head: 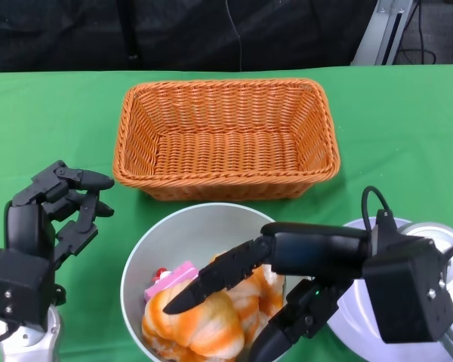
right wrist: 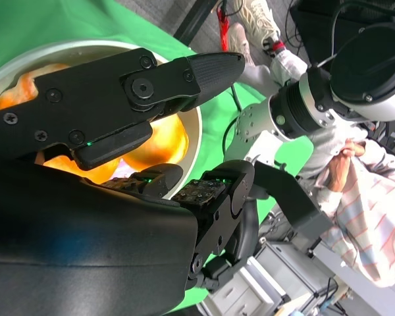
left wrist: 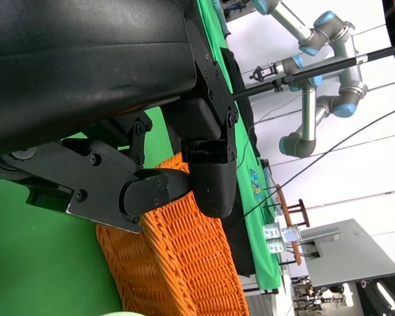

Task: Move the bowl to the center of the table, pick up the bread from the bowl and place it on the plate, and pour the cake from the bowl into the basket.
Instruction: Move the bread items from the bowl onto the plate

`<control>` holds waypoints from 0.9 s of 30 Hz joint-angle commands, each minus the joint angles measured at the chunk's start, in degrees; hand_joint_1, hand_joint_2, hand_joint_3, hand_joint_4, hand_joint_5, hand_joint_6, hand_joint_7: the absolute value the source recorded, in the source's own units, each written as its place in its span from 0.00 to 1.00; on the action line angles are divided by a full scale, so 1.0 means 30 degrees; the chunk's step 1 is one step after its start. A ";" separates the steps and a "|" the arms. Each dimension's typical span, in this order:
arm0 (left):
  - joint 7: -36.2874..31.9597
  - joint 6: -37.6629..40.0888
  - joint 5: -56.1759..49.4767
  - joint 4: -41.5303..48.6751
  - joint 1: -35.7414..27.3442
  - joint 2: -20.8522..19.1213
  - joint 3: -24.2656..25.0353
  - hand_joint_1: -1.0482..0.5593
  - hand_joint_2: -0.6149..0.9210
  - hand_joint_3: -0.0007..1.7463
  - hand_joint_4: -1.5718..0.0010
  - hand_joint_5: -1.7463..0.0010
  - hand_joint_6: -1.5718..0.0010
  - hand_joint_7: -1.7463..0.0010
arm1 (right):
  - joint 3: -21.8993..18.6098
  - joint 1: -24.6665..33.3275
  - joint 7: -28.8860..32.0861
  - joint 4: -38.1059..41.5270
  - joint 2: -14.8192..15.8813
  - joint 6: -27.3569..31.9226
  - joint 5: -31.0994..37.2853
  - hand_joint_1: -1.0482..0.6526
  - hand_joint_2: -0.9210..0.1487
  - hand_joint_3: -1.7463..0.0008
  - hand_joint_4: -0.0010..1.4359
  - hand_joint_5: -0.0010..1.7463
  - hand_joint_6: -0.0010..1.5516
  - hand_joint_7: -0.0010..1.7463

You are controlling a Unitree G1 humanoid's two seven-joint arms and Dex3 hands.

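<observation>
Right hand (head: 287, 290): I'm reaching into the bowl (head: 147, 249), fingers spread over the bread (head: 211, 324), nothing grasped yet.
Left hand (head: 57, 215): idling released, frame's left.
Bread: soft, light; I'm to pinch its middle gently.

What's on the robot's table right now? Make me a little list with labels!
table cover: green cloth
basket: orange wicker, nothing in it, at the far middle
bowl: pale, near edge, in front of the basket
bread: orange-and-white pieces inside the bowl
cake: small pink piece in the bowl, beside the bread
plate: white, right of the bowl, partly hidden
right hand: fingers reaching into the bowl over the bread, not yet closed on it
left hand: left of the bowl, holds nothing
</observation>
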State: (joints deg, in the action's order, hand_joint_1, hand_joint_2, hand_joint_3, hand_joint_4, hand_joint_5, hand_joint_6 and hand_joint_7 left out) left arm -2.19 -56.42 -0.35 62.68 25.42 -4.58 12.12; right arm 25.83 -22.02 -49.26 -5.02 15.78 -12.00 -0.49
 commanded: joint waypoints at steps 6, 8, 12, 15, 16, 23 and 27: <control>0.0001 0.0008 0.0420 -0.0065 -0.0185 -0.0029 0.0077 0.59 0.92 0.34 0.48 0.24 0.43 0.42 | 0.0308 -0.0482 0.0033 0.0684 -0.0202 -0.0833 0.0543 0.13 0.00 0.91 0.49 0.05 0.35 0.00; -0.0101 0.0038 0.0356 -0.0015 -0.0156 -0.0034 0.0033 0.58 0.92 0.34 0.48 0.24 0.43 0.43 | 0.0380 -0.0520 0.0084 0.0893 -0.0261 -0.1193 0.0736 0.13 0.00 0.91 0.49 0.05 0.35 0.00; -0.0186 0.0101 0.0351 -0.0055 -0.0162 0.0028 0.0023 0.58 0.92 0.35 0.49 0.22 0.43 0.42 | 0.0481 -0.0665 0.0170 0.1035 -0.0228 -0.1469 0.1166 0.13 0.00 0.90 0.48 0.04 0.34 0.00; -0.0425 0.0175 0.0200 -0.0112 -0.0189 0.0030 -0.0009 0.58 0.91 0.35 0.48 0.22 0.43 0.41 | 0.0396 -0.0615 0.0675 0.1298 -0.0365 -0.2168 0.1524 0.13 0.00 0.90 0.49 0.04 0.35 0.00; -0.0363 0.0141 0.0257 -0.0096 -0.0184 0.0051 0.0013 0.58 0.91 0.36 0.49 0.21 0.43 0.41 | 0.0385 -0.0627 0.0887 0.1388 -0.0355 -0.2525 0.1727 0.13 0.00 0.90 0.49 0.04 0.35 0.00; -0.0022 0.0124 0.0569 -0.0058 -0.0156 0.0136 0.0144 0.58 0.89 0.39 0.50 0.20 0.44 0.39 | 0.0193 -0.0382 0.2752 0.1805 -0.0380 -0.4895 0.3167 0.13 0.00 0.90 0.51 0.04 0.36 0.01; 0.0059 -0.0230 0.0516 0.0238 -0.0056 0.0044 0.0173 0.57 0.90 0.40 0.50 0.20 0.47 0.37 | 0.0062 -0.0249 0.3371 0.1816 -0.0397 -0.5264 0.3221 0.14 0.00 0.91 0.50 0.04 0.38 0.01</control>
State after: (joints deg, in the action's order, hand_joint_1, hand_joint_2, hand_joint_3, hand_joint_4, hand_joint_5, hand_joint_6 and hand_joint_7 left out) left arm -2.15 -56.11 0.39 62.73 25.35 -3.64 12.29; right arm 26.81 -23.18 -40.19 0.36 14.57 -26.89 9.41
